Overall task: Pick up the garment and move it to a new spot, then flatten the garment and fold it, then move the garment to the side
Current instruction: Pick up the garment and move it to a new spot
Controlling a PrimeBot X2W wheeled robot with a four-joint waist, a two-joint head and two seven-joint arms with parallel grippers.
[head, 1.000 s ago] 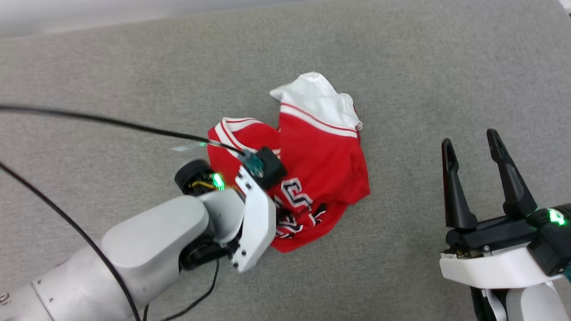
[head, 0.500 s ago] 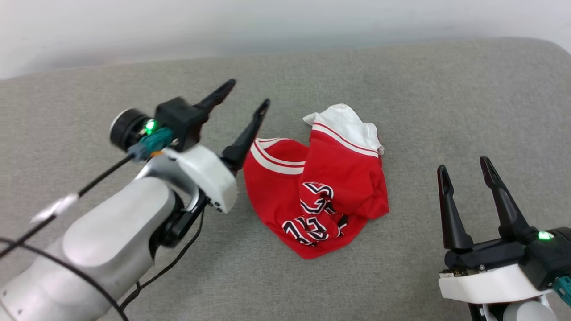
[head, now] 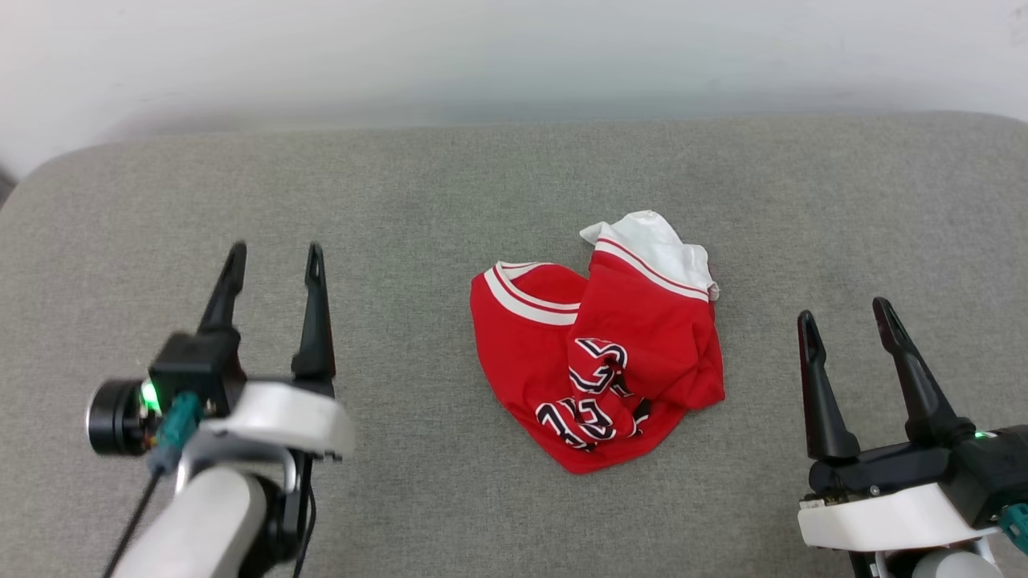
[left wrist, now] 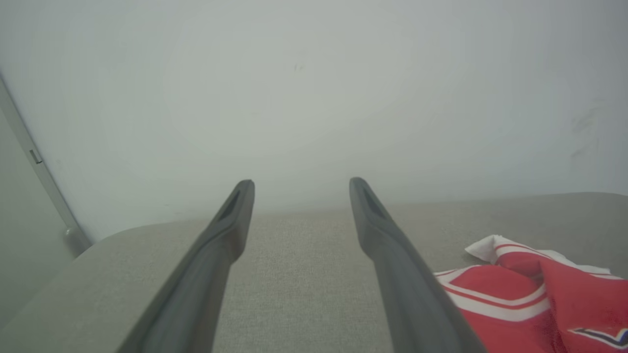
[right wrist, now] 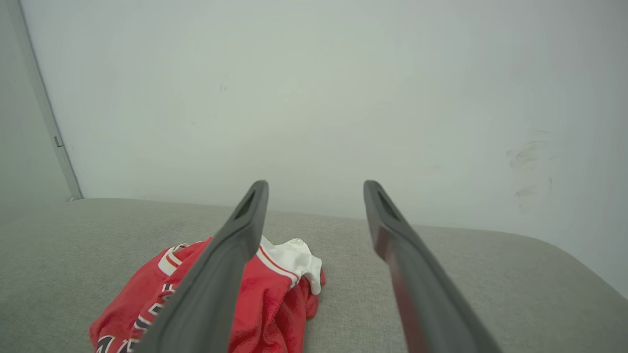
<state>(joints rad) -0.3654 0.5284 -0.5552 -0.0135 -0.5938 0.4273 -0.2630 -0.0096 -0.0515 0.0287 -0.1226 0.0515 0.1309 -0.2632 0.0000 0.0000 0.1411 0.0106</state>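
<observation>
The garment [head: 598,353] lies crumpled in a heap at the middle of the grey cushioned surface [head: 482,201]: red cloth, a white sleeve with red-and-white trim at its far end, black white-outlined lettering near its front. My left gripper [head: 273,257] stands open well to the garment's left, holding nothing. Off to the garment's right my right gripper [head: 843,317] is open and empty too. The left wrist view has the garment [left wrist: 539,299] at its lower right, beside the open left gripper [left wrist: 299,184]. In the right wrist view the garment [right wrist: 274,294] lies low and left behind the open right gripper [right wrist: 314,185].
A pale wall [head: 514,56] rises behind the surface's far edge. The surface's rounded corners show at the far left [head: 48,160] and far right [head: 996,120]. A black cable [head: 132,514] hangs by my left forearm.
My left gripper has let go of the garment, lifted off it and swung back to the left, open. The head camera tilted up, so the whole scene shifted. The right gripper stayed put.
</observation>
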